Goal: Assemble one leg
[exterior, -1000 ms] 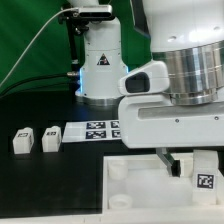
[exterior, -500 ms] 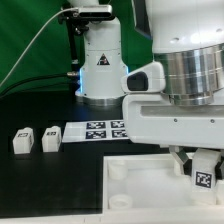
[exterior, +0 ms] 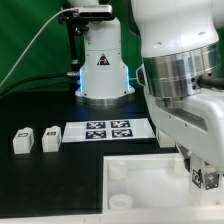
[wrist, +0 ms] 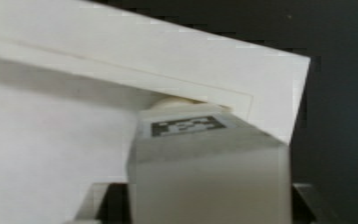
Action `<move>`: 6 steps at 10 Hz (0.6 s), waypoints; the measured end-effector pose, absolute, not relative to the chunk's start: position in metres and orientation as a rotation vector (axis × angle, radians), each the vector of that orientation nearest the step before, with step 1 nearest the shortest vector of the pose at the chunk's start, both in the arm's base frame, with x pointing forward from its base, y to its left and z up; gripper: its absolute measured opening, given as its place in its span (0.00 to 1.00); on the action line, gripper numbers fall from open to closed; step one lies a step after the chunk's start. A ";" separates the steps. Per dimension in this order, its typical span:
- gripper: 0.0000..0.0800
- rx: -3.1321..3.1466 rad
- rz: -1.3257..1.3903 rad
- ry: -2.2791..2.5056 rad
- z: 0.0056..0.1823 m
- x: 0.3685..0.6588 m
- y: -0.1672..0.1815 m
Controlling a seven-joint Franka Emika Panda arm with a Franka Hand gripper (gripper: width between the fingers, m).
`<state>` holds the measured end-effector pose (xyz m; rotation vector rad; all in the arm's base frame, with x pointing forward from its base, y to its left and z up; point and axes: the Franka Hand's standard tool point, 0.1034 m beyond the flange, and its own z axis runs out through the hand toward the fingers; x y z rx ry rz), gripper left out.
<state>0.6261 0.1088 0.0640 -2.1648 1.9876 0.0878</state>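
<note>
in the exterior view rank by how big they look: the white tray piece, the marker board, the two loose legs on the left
1. The white tray piece, largest, though it lies nearest the camera.
2. The marker board.
3. The two loose legs: they look alike in size, so no ranking between them.

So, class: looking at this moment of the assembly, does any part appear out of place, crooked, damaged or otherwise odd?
Nothing stands out. The gripper holds one leg over the white tray-like piece, two spare legs sit side by side, and the marker board lies flat. No damage visible.
</note>
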 end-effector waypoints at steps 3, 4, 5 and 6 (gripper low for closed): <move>0.37 -1.694 0.116 2.374 0.063 0.622 0.108; 0.37 -1.545 0.130 2.477 0.064 0.623 0.107; 0.37 -1.481 0.131 2.520 0.064 0.623 0.106; 0.38 -1.464 0.129 2.531 0.064 0.623 0.105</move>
